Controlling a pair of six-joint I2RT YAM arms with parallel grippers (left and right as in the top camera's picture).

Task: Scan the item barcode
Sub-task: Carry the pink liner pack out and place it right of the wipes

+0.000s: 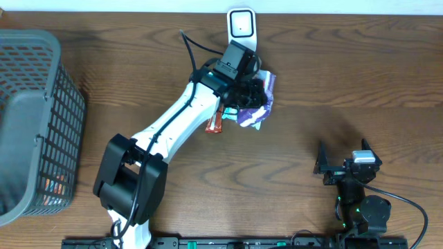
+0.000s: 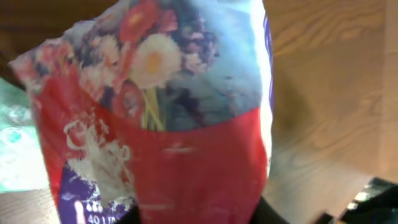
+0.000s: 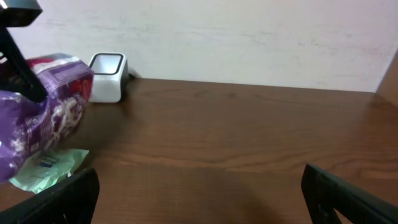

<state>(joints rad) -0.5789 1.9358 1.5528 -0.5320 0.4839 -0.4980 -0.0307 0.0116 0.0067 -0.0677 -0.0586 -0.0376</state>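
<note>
Nearest the scanner (image 1: 241,26), my left arm (image 1: 173,121) is a white shell between bulky black joints, with a black cable (image 1: 181,104) along it. Well away from the scanner, my right arm (image 1: 356,190) is all black, green lights (image 1: 349,207) glowing, its claw (image 3: 202,193) two flat black fingers (image 3: 348,196).

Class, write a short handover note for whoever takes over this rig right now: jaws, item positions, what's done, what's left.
Left gripper: on the floral packet, just in front of the scanner; its jaws grip it.
Right gripper: jaws wide open, empty, away from the items.
A red bar and a green packet lie by the floral packet.
Done: packet at the scanner.
Left: confirm the barcode scan, which the pictures do not show.
</note>
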